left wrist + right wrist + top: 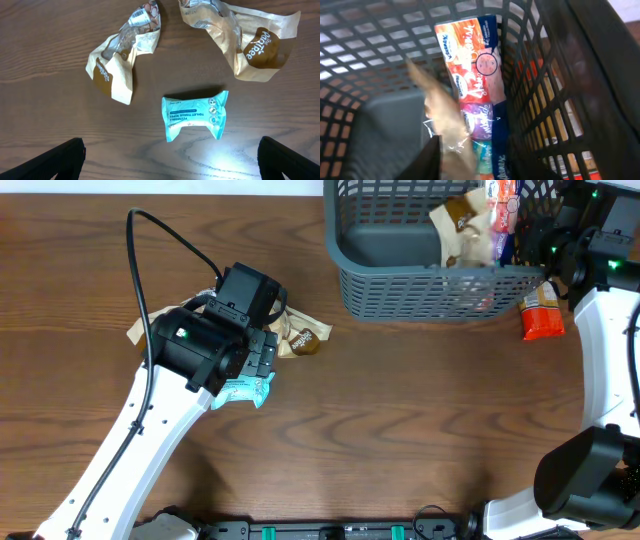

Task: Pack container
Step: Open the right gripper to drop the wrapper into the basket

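Note:
The container (440,285) is a dark grey-blue lattice basket at the back right. It holds a tan snack packet (462,228) and tissue packs (470,55) against its right wall (530,100). My right gripper (527,230) reaches inside at that right end. In the right wrist view it (490,165) looks open, with the blurred tan packet (447,125) beside its left finger. My left gripper (170,146) is open above a teal wipes packet (194,115) on the table, which also shows in the overhead view (245,390).
Two crumpled tan packets lie beyond the wipes, one on the left (117,70) and one on the right (250,45). An orange packet (542,320) stands outside the basket by its right front corner. The left arm's black cable (150,250) loops over the table.

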Controlling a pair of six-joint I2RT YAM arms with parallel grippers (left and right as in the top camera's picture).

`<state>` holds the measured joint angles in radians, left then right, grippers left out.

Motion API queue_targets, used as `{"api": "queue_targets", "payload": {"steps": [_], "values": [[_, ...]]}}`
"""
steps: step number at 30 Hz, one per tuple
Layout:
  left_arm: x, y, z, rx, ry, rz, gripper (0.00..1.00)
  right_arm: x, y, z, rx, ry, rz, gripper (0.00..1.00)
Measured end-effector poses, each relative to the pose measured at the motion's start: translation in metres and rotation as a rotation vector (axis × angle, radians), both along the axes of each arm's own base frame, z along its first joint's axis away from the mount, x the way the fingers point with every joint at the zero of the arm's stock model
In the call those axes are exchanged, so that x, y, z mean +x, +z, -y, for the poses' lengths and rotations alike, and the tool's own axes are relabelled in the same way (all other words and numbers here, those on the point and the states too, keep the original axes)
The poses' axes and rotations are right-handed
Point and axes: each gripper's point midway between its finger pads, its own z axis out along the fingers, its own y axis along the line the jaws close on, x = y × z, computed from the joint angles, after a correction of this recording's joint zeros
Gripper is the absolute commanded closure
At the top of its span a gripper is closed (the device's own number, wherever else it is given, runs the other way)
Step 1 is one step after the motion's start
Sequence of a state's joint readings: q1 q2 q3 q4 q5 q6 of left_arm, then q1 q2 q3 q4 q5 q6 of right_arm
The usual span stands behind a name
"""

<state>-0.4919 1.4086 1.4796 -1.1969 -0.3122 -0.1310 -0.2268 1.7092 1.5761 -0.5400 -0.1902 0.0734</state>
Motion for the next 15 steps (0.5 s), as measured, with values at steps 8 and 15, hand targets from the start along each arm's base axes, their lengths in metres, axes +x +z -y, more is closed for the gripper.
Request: {"api": "queue_targets", "payload": {"steps": [8, 15], "values": [[0.0, 0.0, 0.001, -0.003, -0.001, -0.002, 0.01, -0.003, 0.048, 0.002, -0.009, -0.007, 0.029, 0.2], [-0.001, -0.001, 0.002, -0.009, -0.004, -0.005, 0.01, -0.014, 0.19, -0.001, -0.069, -0.002, 0.29, 0.08]]}}
